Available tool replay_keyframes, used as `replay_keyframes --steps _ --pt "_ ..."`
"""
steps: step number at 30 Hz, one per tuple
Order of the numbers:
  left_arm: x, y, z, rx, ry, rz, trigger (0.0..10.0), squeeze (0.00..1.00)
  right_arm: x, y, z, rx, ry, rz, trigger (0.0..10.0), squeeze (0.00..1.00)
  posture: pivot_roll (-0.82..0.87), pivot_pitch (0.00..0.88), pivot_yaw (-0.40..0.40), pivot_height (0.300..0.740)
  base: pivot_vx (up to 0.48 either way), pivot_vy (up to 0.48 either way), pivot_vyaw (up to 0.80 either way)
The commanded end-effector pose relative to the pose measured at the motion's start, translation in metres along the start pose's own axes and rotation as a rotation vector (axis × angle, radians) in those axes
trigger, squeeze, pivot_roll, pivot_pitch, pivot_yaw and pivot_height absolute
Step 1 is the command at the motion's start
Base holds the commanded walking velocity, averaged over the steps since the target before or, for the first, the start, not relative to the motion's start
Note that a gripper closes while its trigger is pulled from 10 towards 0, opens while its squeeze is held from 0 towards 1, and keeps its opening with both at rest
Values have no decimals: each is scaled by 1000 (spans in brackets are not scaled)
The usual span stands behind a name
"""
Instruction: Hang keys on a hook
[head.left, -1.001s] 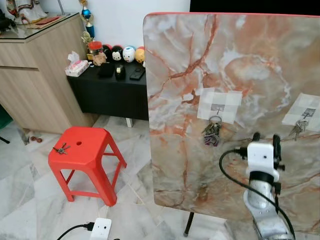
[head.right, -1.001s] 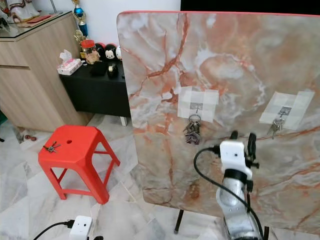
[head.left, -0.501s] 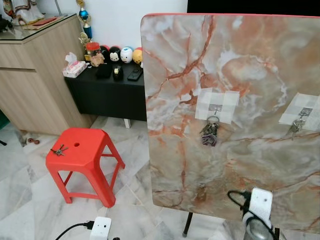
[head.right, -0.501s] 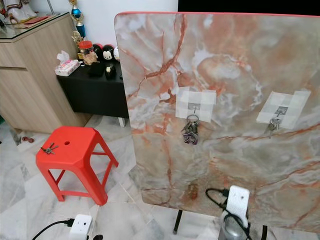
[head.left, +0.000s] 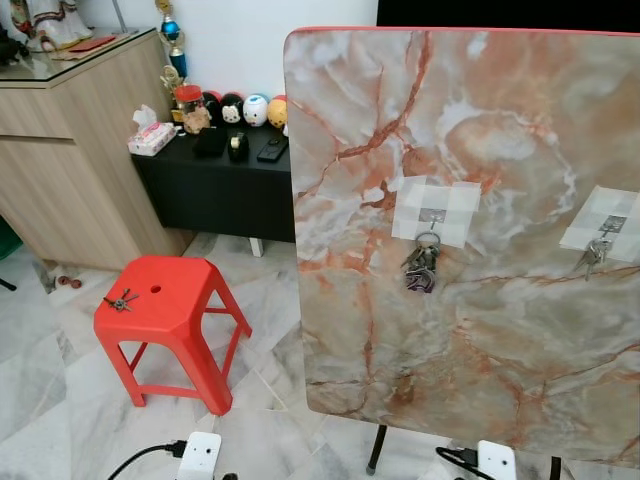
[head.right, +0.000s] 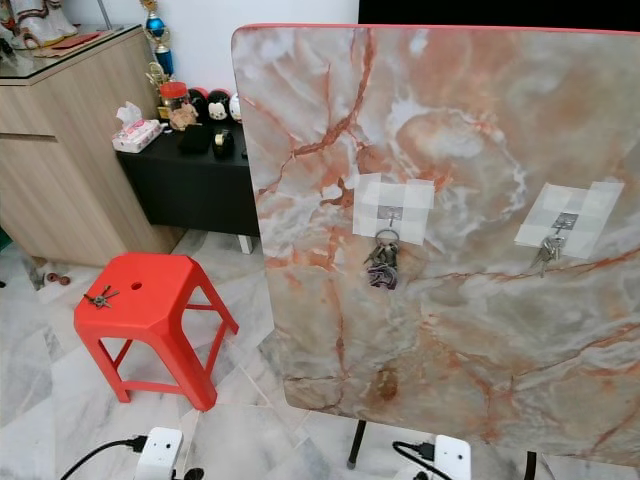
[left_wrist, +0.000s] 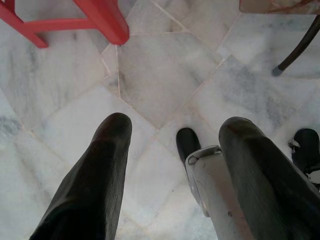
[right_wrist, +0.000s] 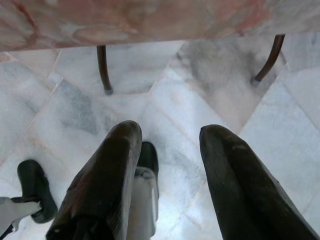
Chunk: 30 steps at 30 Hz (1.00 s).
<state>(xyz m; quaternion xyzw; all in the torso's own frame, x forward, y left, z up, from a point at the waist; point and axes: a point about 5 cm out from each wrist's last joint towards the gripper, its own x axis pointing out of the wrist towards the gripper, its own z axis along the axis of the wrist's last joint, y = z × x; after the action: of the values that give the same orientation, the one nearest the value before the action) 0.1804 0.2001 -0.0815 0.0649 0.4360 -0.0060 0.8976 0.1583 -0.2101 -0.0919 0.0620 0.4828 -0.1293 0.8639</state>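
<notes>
Landmark: upright marble tabletop (head.left: 470, 240). Well to its left, a red stool (head.left: 165, 318) stands on the tiled floor (head.left: 50, 400); one loose key bunch (head.left: 122, 299) lies on its seat. On the tabletop face, a key bunch (head.left: 421, 264) hangs from the centre taped hook (head.left: 433, 214); a second set (head.left: 592, 255) hangs from the right taped hook (head.left: 612, 224). Below the tabletop, left gripper (left_wrist: 172, 150) and right gripper (right_wrist: 169, 150) both point at the floor, fingers spread, holding nothing.
</notes>
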Motion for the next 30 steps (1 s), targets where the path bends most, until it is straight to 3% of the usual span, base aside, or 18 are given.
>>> replay_keyframes --steps 1,5,15,23,30 --pt "-1 1 -6 8 36 7 10000 0 -1 -4 -8 3 21 8 10000 0 -8 0 17 740 0 330 0" --pt "-1 0 -6 2 33 7 10000 0 -2 -8 -12 3 42 2 10000 0 -5 0 14 740 0 330 0" --pt "-1 -1 -8 5 39 7 10000 0 -1 4 -12 -9 48 22 10000 0 -18 0 17 740 0 325 0" --pt "-1 -1 -8 0 35 6 10000 0 -1 4 -12 -1 49 15 10000 0 -18 0 11 740 0 326 0" --pt "-1 -2 -5 -1 24 3 10000 0 -5 -23 -22 1 65 -15 10000 0 -19 0 13 740 0 327 0"
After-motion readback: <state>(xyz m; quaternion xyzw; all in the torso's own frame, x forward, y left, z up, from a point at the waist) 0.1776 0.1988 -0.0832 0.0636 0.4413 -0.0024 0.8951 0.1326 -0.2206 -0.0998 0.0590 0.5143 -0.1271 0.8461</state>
